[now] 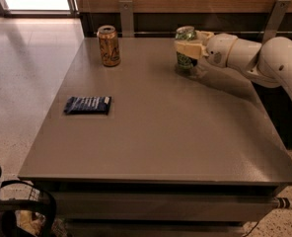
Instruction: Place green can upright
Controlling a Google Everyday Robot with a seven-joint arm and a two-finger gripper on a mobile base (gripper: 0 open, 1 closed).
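In the camera view, there is a big grey table [175, 132]. The robot's white arm [264, 58] reaches in from the right side, over the far part of the table. At the end of the arm is the gripper [188, 47]. Its jaws are squeezed on the green can [185, 61], one on each side, around the can's middle. The green can is standing straight up, with its silver top facing the ceiling. It is at the far end of the table, right of the middle. Its bottom is very low, right at the table top, but I cannot tell if it is touching. An orange-gold can [109, 46] stands on the table too, well apart from the green can, off to the left. A dark blue snack packet [88, 104] lies flat near the left edge. I think the job is almost done, because the can is already the right way up. What is left, I think, is to make sure the can sits on the table, let go of it, and pull the gripper away without knocking it over.
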